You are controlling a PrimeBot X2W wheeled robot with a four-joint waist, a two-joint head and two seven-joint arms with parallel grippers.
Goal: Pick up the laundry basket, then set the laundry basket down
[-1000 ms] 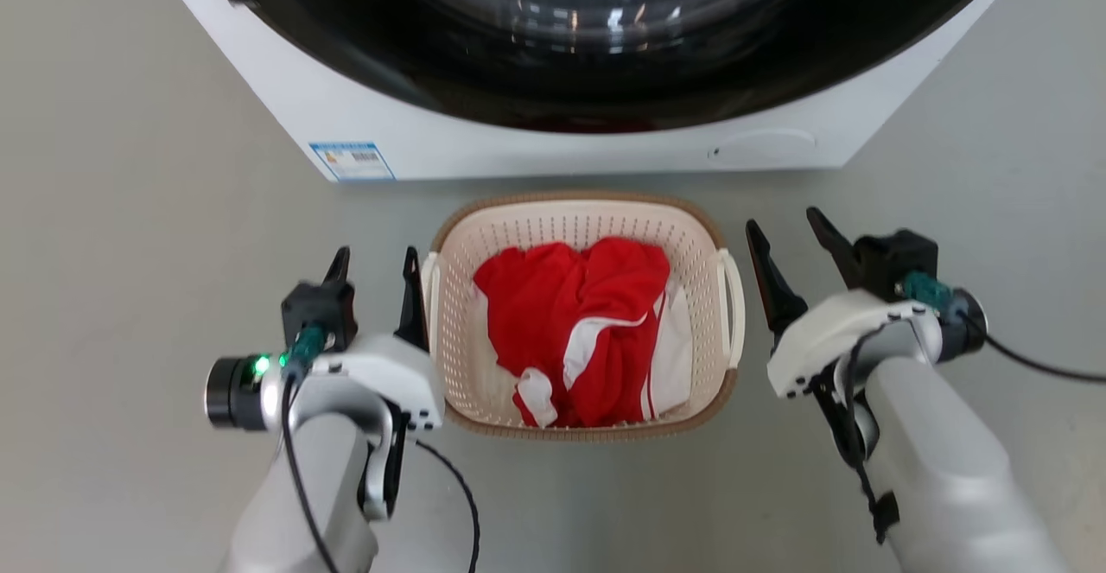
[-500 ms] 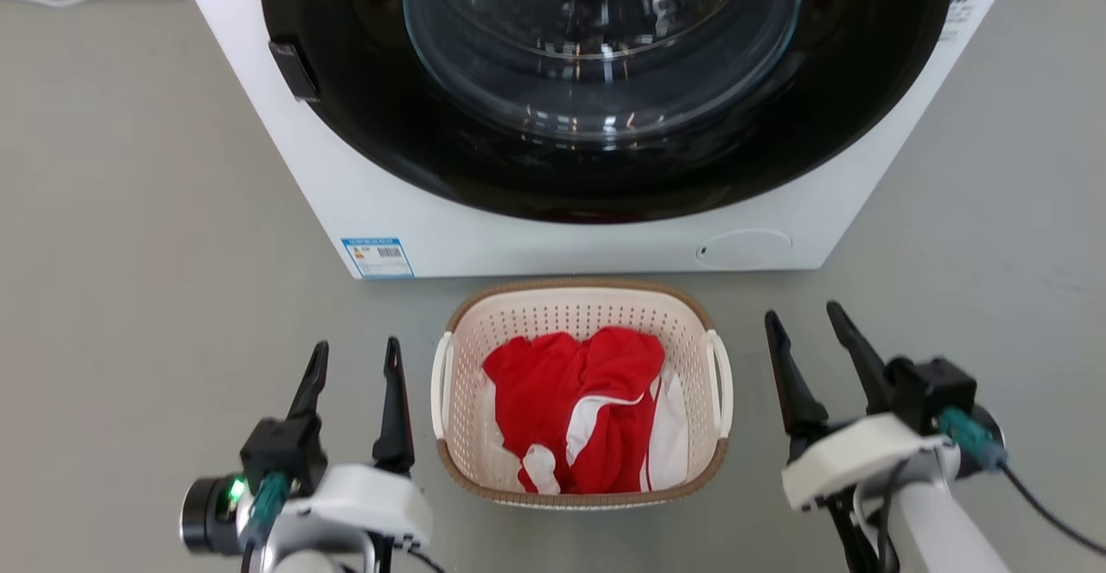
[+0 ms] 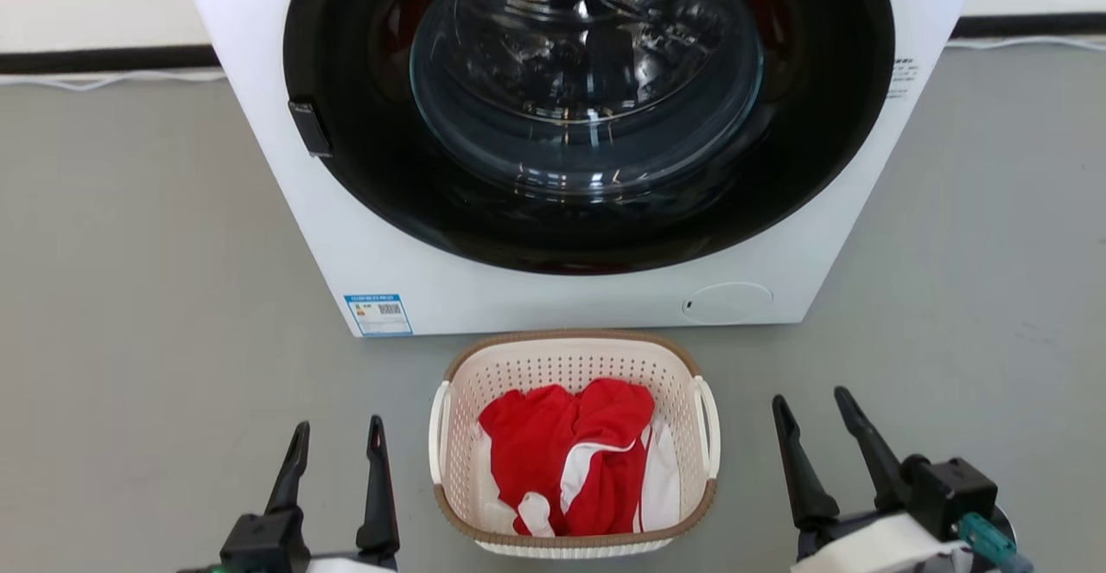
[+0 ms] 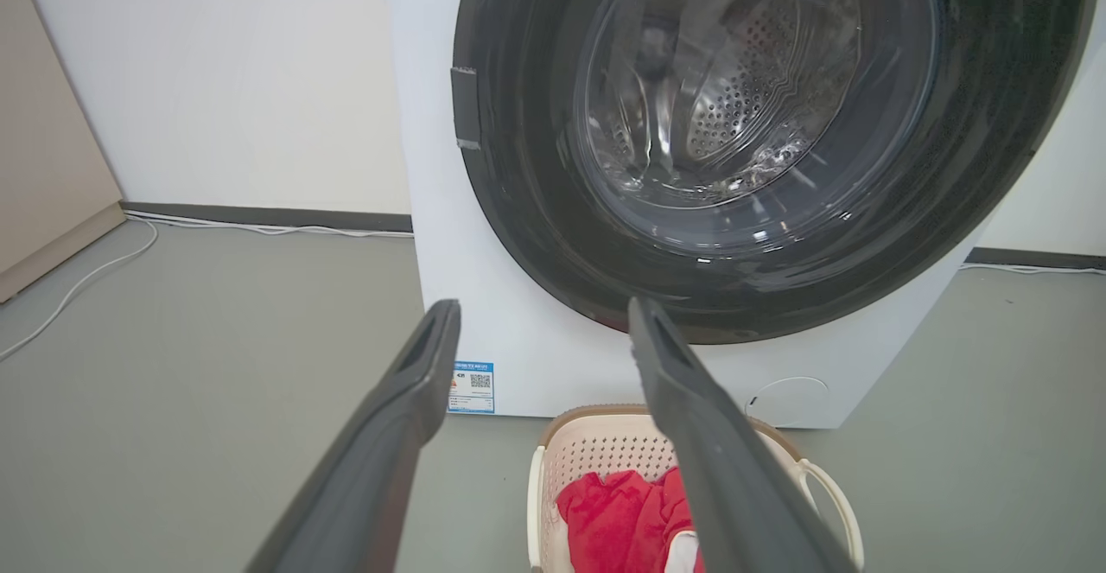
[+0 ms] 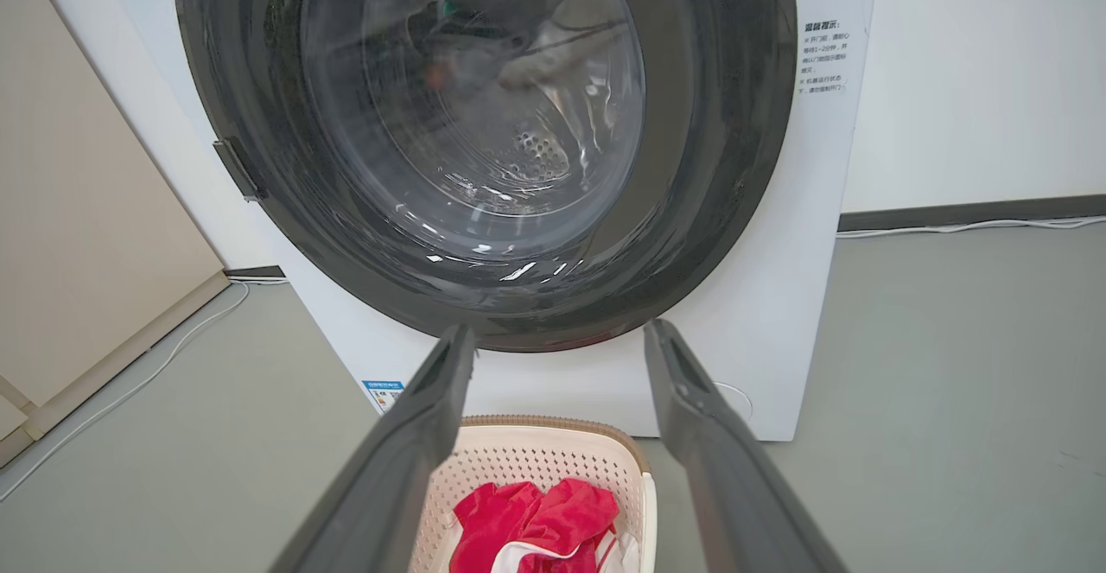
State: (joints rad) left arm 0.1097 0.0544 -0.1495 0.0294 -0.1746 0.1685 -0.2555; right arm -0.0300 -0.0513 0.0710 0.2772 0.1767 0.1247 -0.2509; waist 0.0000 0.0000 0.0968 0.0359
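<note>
The laundry basket (image 3: 562, 366) is standing on the grey floor (image 3: 130, 296), at 6 o'clock from the white front-loading washing machine (image 3: 432, 288) and just in front of it. Nothing is lifting it, and nothing is touching it.

The left gripper (image 3: 339, 424) is hanging at about 8 o'clock from the basket, with its two dark fingers spread and nothing between them. The right gripper (image 3: 810, 397) is sitting at about 4 o'clock, likewise spread and empty. Each is standing off from the white side handle nearest it, the left handle (image 3: 437, 435) and the right handle (image 3: 710, 426), with bare floor showing in between.

I am judging that the basket is at rest with both tools released. This fits either a lift that is not yet begun or a set-down that is already finished, and this moment alone is not telling me which. If the lift is to come, both grippers are needing to close in on the handles.

The basket is holding a crumpled red garment with white stripes (image 3: 562, 435), which is lying across most of the bottom. A white piece of cloth (image 3: 664, 478) is peeking out at its 3 o'clock side. The heap is sitting below the brown rim.

The washing machine's round glass door (image 3: 587, 80) is facing the robot. The drum behind it is looking empty, though reflections are making that uncertain.

In the left wrist view the basket (image 4: 605, 448) is showing at 6 o'clock, partly behind one finger of the left gripper (image 4: 544, 309). In the right wrist view the basket (image 5: 536, 456) is lying between the fingers of the right gripper (image 5: 562, 333), well beyond them.
</note>
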